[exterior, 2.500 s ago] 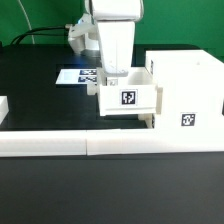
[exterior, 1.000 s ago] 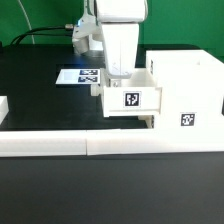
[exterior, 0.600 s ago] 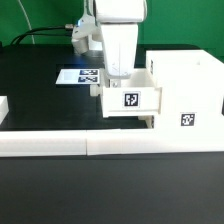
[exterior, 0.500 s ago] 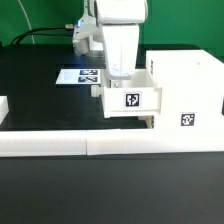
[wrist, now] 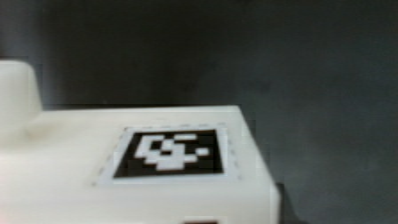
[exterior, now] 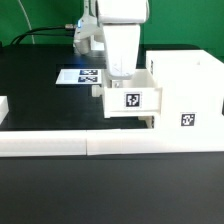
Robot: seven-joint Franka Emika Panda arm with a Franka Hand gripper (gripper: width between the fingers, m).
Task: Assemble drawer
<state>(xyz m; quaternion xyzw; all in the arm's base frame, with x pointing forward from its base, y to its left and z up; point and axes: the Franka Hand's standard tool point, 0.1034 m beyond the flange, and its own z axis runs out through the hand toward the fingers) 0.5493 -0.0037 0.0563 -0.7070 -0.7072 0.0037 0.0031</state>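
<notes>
A shallow white tray (exterior: 130, 100) with a square tag on its near face sits partly inside the left side of the tall white shell (exterior: 185, 80), which has a tag low on its front. My gripper (exterior: 119, 72) comes straight down over the tray's far wall and grips it, but the white hand hides the fingertips. The wrist view is filled by a white tagged surface (wrist: 173, 152) close under the hand. I cannot tell which part it belongs to, and no fingers show there.
Long low white bars (exterior: 90, 143) run across the front of the table. The marker board (exterior: 78, 76) lies behind the tray on the exterior view's left. A small white piece (exterior: 3, 108) sits at the left edge. Cables hang behind the arm.
The tray and my gripper have shifted together slightly toward the exterior view's right, further into the shell. The shell and bars have not moved.
</notes>
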